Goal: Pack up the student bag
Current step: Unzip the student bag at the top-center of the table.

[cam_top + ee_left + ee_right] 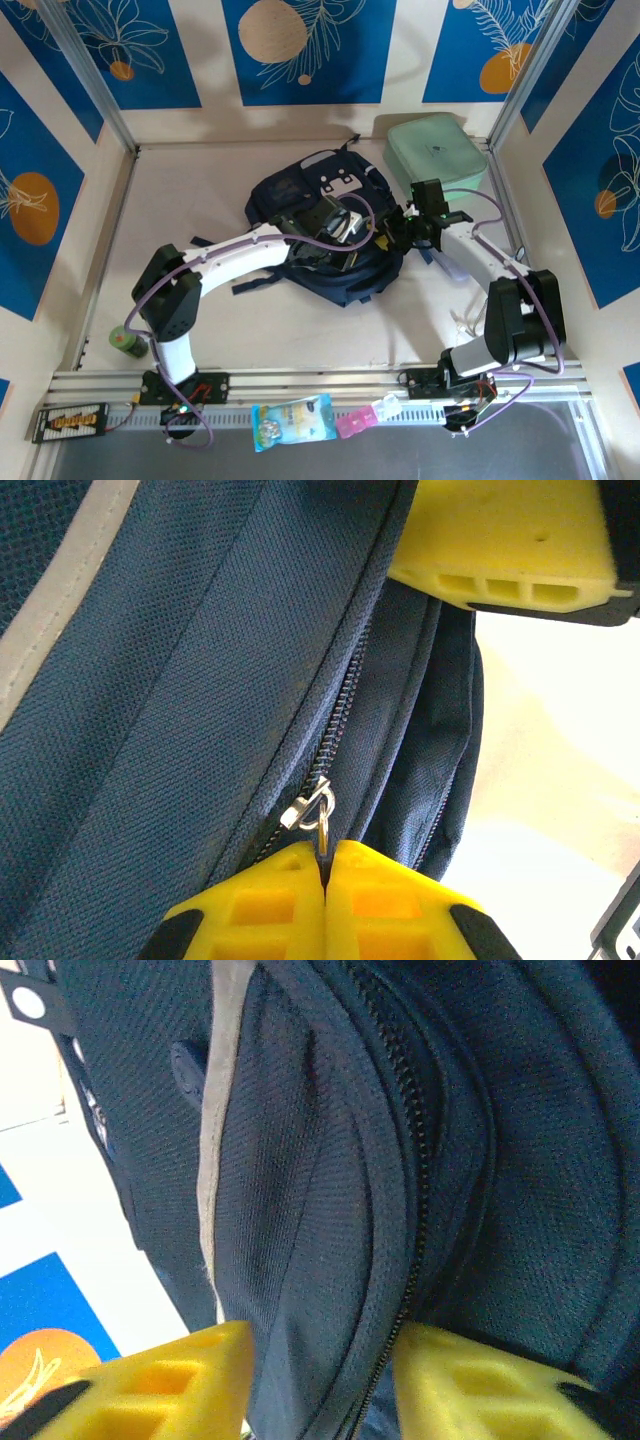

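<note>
The student bag [300, 190] is a dark navy backpack lying flat in the middle of the table. My left gripper [335, 225] reaches over it from the left. In the left wrist view the left gripper [325, 865] is shut on the small metal zipper pull [322, 815] of the student bag [200, 680]. My right gripper [395, 232] comes in from the bag's right side. In the right wrist view the right gripper [320, 1370] is shut on a fold of the student bag [300, 1180] beside a zip, its yellow fingers [170, 1380] pressed against the cloth.
A mint green zip case [437, 150] sits at the back right, close behind the right arm. A small green object [127, 342] stands by the left arm's base. A light blue packet [292, 420] and a pink item [355, 422] lie on the front rail.
</note>
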`<state>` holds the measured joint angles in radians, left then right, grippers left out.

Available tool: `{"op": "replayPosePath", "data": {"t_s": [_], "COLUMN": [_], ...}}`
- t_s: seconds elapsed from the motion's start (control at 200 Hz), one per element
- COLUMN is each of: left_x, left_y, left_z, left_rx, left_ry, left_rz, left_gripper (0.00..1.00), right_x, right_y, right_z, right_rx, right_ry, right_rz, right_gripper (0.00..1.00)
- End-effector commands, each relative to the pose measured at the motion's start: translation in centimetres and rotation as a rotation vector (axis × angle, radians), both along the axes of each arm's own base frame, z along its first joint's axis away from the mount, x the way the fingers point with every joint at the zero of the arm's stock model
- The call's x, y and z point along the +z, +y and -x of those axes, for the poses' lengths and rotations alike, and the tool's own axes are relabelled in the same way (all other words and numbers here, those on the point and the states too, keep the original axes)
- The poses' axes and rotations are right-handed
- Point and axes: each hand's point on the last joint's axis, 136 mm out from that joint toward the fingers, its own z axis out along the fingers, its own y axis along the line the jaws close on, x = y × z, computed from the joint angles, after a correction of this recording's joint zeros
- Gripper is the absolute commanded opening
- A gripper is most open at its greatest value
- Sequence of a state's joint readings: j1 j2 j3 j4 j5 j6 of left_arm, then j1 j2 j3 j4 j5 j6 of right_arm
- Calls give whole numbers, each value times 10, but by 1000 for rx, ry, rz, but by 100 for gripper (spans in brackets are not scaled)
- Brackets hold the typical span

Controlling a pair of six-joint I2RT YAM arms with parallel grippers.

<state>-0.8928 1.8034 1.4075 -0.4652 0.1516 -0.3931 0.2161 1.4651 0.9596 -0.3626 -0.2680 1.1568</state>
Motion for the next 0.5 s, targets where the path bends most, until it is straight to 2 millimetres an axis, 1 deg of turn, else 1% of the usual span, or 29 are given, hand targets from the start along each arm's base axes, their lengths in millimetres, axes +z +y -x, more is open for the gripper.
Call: {"op": "replayPosePath", "data": {"t_s": [0.0,0.06,0.145,0.19,0.25,0.33,0.495], "left_x": [10,8,0,-3,-8,-13,-27], "left_y": [-1,5,20,29,36,51,95], "left_z": [3,6,13,17,28,39,51], "left_rx": [-20,-15,-18,-14,-33,-37,14], "left_ry": [-15,-10,-7,-6,18,42,21], "left_rz": [17,3,-42,-66,-84,-114,-232], "left_gripper": [0,0,0,0,0,0,0], "right_x": [5,7,14,19,24,27,28], "right_y": [-1,-6,-13,-15,-18,-18,-20], "right_z": [-2,-5,-9,-12,-15,-18,-22], "right_rx": [-16,-27,-40,-43,-45,-42,-46], "right_ry": [2,-16,-48,-64,-82,-88,-96], "right_rz": [17,44,75,82,100,112,125], "right_gripper": [28,17,10,9,8,8,7]}}
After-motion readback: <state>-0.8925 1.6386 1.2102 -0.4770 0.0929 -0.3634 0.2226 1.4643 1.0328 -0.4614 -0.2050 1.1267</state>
